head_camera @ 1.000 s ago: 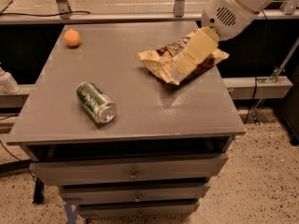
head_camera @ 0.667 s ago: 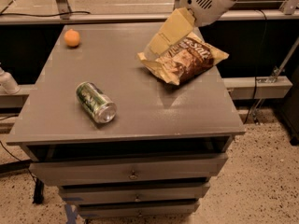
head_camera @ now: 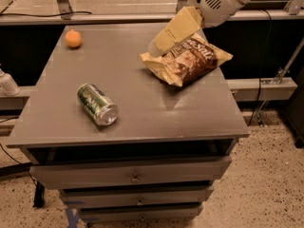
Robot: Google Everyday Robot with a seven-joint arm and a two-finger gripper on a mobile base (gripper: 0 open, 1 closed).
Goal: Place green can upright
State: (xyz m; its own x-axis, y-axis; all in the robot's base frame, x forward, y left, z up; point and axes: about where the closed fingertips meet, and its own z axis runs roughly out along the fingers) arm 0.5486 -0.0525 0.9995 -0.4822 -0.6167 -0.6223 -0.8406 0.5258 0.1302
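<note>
The green can (head_camera: 97, 104) lies on its side on the grey table top (head_camera: 128, 122), front left of the middle, with its shiny silver end facing the front right. My gripper (head_camera: 159, 44) hangs from the white arm at the upper right and reaches down-left. It is above the back of the table, over the left part of the brown snack bag, well to the back right of the can and apart from it. It holds nothing that I can see.
A brown snack bag (head_camera: 187, 61) lies at the back right of the table. A small orange fruit (head_camera: 73, 38) sits at the back left corner. Drawers (head_camera: 135, 177) are below the table top. A metal rail runs behind the table.
My arm has shifted slightly left above the back of the table, still over the left part of the snack bag. The can, the bag and the fruit have not moved.
</note>
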